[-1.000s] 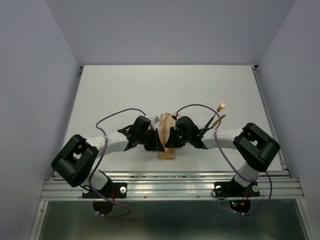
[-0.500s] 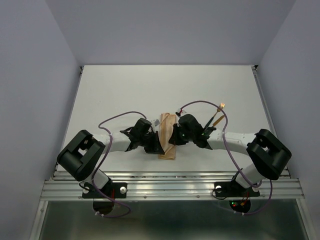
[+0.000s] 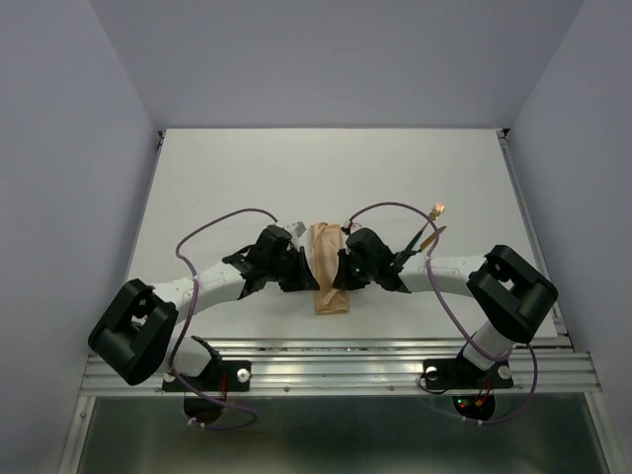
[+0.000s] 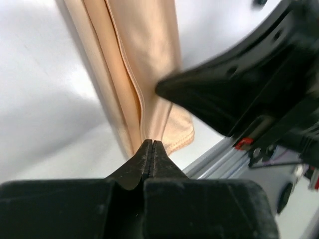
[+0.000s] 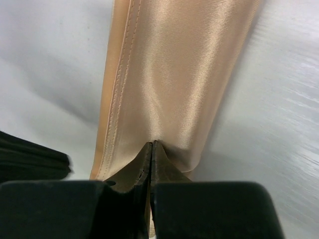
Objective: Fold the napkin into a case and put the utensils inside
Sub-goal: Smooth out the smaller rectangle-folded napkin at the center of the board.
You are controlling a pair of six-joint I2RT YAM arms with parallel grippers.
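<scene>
Left fingers (image 4: pixel 147 160) clenched, tips above layered edge of napkin (image 4: pixel 149 59). Right fingers (image 5: pixel 155 158) clenched on same cloth, puckered at tips.

Napkin (image 3: pixel 331 272): peach-orange, satin sheen, folded to narrow long strip, flat on table (image 3: pixel 296 178) between both wrists.

Left wrist view: stacked fold edges, hem. Right wrist view: stitched hem, sheen. Top view only: utensils (image 3: pixel 429 235), gold heads, right of strip, apart from it.

Strip's near end close to table's front rail (image 3: pixel 336 346); broad table beyond.

The napkin (image 5: pixel 169 74) is thin cloth with a satin sheen and stitched hems. The bench (image 3: pixel 296 178) is smooth, white and faintly glossy. The left pincer (image 4: pixel 152 154) and right pincer (image 5: pixel 151 159) look like matt black plastic.
</scene>
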